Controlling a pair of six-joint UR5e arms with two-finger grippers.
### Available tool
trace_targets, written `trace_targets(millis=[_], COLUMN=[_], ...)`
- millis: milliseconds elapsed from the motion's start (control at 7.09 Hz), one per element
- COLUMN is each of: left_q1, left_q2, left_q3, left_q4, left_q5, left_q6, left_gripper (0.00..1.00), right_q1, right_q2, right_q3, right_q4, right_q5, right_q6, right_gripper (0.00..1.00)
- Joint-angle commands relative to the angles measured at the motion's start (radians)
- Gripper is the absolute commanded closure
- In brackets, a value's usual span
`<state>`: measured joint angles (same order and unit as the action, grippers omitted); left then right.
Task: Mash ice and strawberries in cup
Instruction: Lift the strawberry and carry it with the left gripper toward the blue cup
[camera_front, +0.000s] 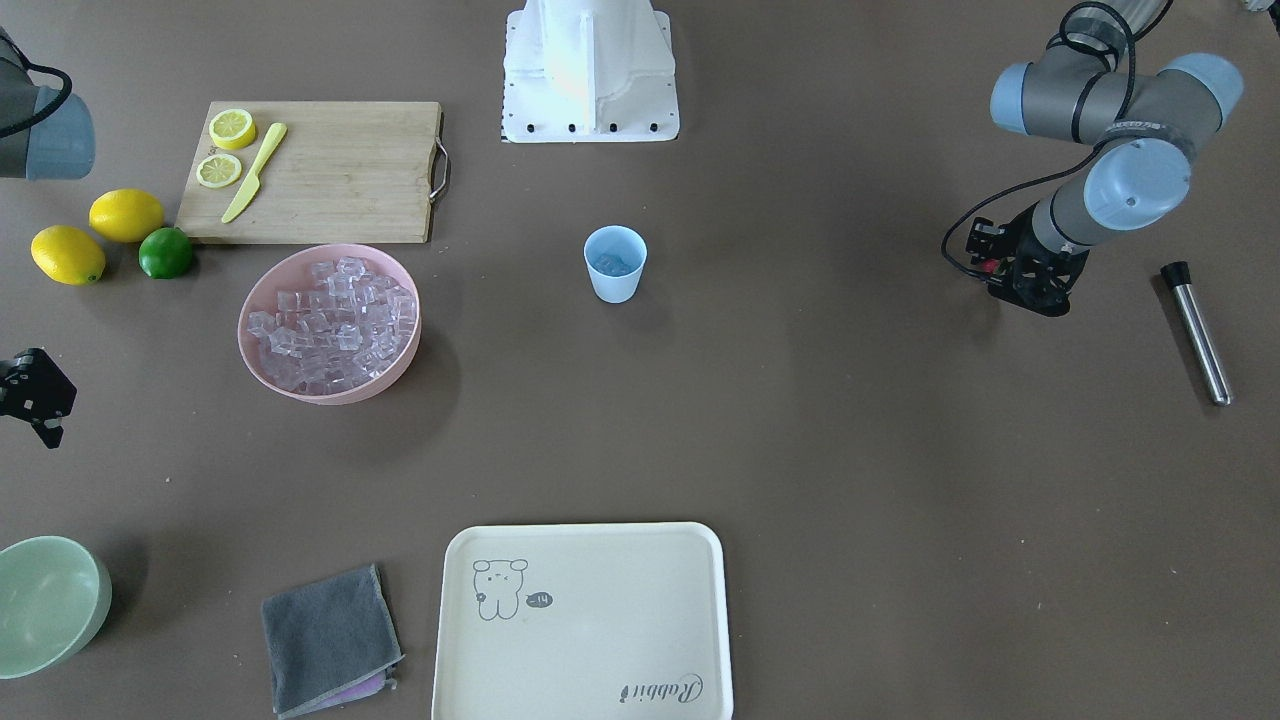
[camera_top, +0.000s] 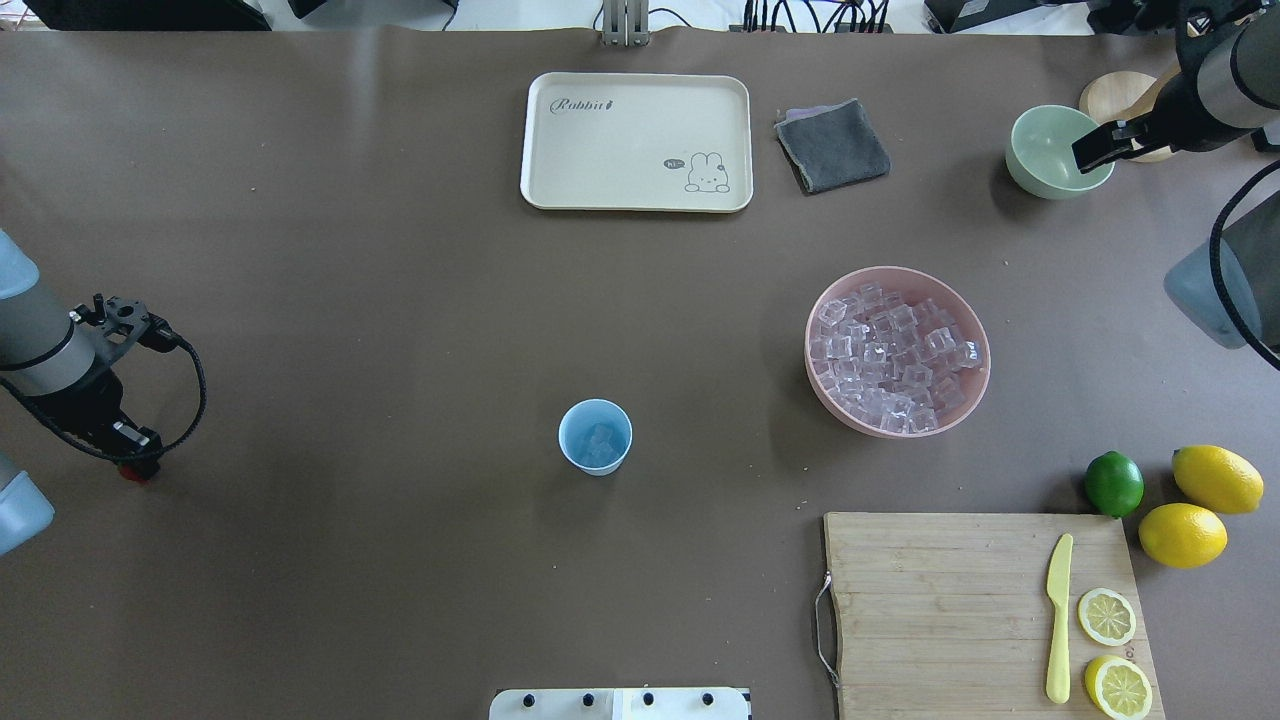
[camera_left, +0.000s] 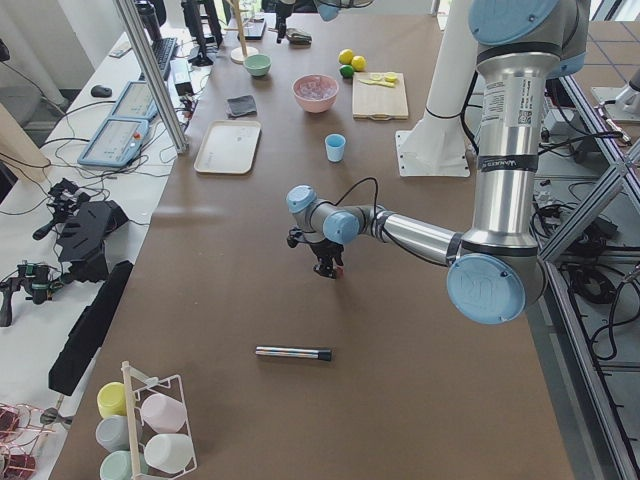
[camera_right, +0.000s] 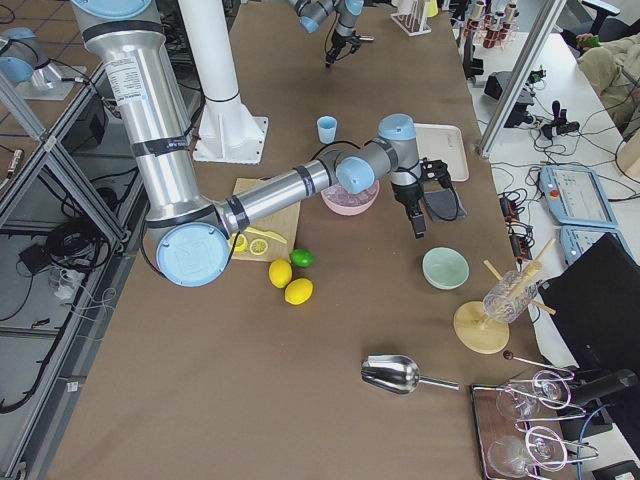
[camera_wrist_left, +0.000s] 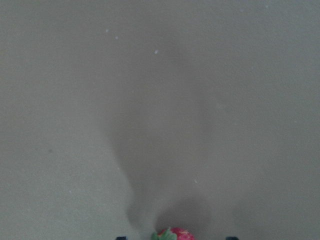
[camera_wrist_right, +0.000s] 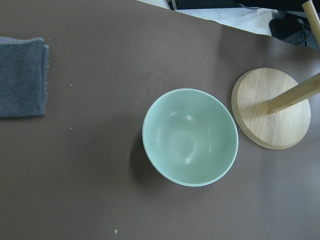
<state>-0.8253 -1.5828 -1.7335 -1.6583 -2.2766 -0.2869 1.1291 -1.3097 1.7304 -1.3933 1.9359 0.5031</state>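
The light blue cup (camera_top: 595, 437) stands mid-table with a few ice cubes in it; it also shows in the front view (camera_front: 615, 265). More ice (camera_top: 890, 360) fills the pink bowl (camera_top: 900, 432). My left gripper (camera_top: 130, 465) is far to the cup's left, low over the table, closing on the small red strawberry (camera_wrist_left: 172, 234). My right gripper (camera_top: 1085, 155) hangs open and empty over the pale green bowl (camera_wrist_right: 190, 137). A steel muddler rod (camera_front: 1195, 330) lies on the table beyond my left arm.
A wooden cutting board (camera_top: 950, 600) with a yellow knife (camera_top: 1059, 620) and two lemon halves is near right. Two lemons and a lime (camera_top: 1114, 483) lie beside it. A cream tray (camera_top: 636, 140) and a grey cloth (camera_top: 832, 145) are at the far side.
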Motion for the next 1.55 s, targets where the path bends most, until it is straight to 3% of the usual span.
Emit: trace_targets(millis=[0, 141, 423, 705, 1410], left_q1=[0.000, 0.000, -0.017, -0.104, -0.113], left_q2=[0.001, 0.000, -0.031, -0.069, -0.356], left_q3=[0.002, -0.004, -0.044, -0.087, -0.074], left_q4=[0.002, 0.002, 0.002, 0.005, -0.001], left_q5=[0.003, 0.003, 0.000, -0.011, -0.001], left_q6=[0.002, 0.002, 0.000, 0.003, -0.015], left_gripper=[0.90, 1.00, 1.00, 1.00, 1.00], right_q1=[0.000, 0.000, 0.000, 0.000, -0.020], right_q2=[0.000, -0.002, -0.002, -0.003, -0.013], right_q3=[0.000, 0.001, 0.011, 0.012, -0.003], right_q4=[0.002, 0.002, 0.002, 0.000, -0.013], right_q5=[0.000, 0.000, -0.002, 0.000, 0.011], right_q6=[0.000, 0.000, 0.000, 0.006, 0.008], right_gripper=[0.00, 0.00, 0.00, 0.00, 0.00])
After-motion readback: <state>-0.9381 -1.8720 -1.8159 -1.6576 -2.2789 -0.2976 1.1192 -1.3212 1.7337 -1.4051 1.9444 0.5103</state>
